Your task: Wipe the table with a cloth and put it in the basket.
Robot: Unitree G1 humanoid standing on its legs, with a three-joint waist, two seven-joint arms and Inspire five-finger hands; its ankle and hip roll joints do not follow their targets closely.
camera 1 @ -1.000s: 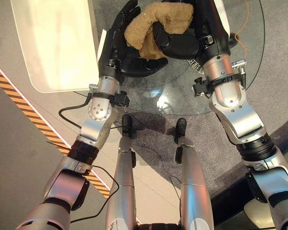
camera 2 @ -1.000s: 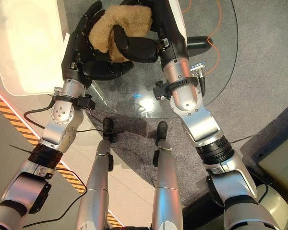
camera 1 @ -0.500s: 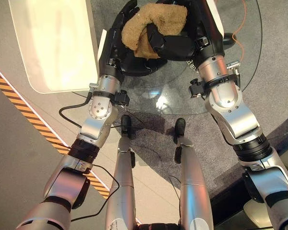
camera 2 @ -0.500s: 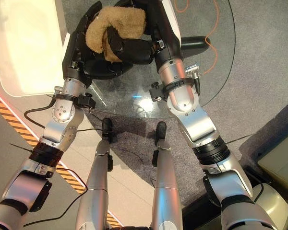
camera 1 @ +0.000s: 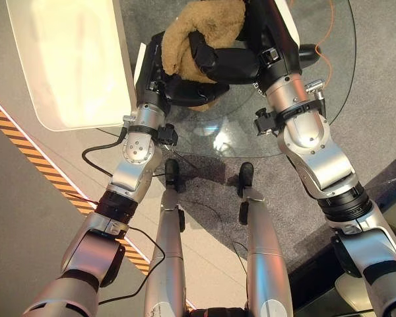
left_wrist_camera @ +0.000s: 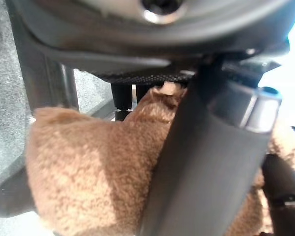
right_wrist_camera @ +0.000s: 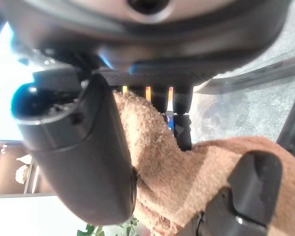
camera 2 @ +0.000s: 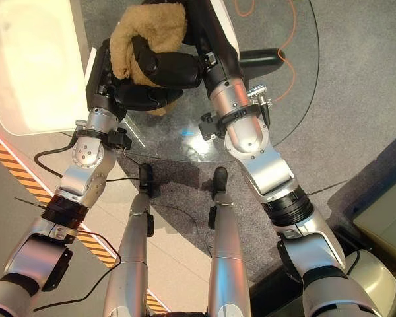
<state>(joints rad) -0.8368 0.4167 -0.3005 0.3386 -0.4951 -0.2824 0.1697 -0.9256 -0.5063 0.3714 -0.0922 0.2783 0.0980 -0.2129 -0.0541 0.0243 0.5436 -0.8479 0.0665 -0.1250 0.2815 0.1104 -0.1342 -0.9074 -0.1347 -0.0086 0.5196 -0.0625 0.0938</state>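
you're at the hand-over or bunching step, as far as i can judge: the cloth is up off the glass desk (camera 1: pixel 218 142), gathered between both hands, and the basket is in sight from here.

nearest you, over the near edge of the round glass desk, the left hand (camera 1: pixel 160 66) sits under the bundle with its fingers spread wide. the right hand (camera 1: pixel 234 61) comes across from the right and lies over the top, its thumb and fingers clenched into the cloth (camera 1: pixel 201 30); its own wrist camera shows the thumb pressed against the pile with fabric wrapped past the fingers.

the cloth is a tan, thick-piled, towel-like piece, crumpled into a rounded lump that bulges out on the far side of both hands, with a small flap hanging below the left palm.

to the left, beside the desk, the pale rounded white basket (camera 1: pixel 66 59) stands close.

next you'll need to settle it in one hand, let the other go, and carry it to the basket.
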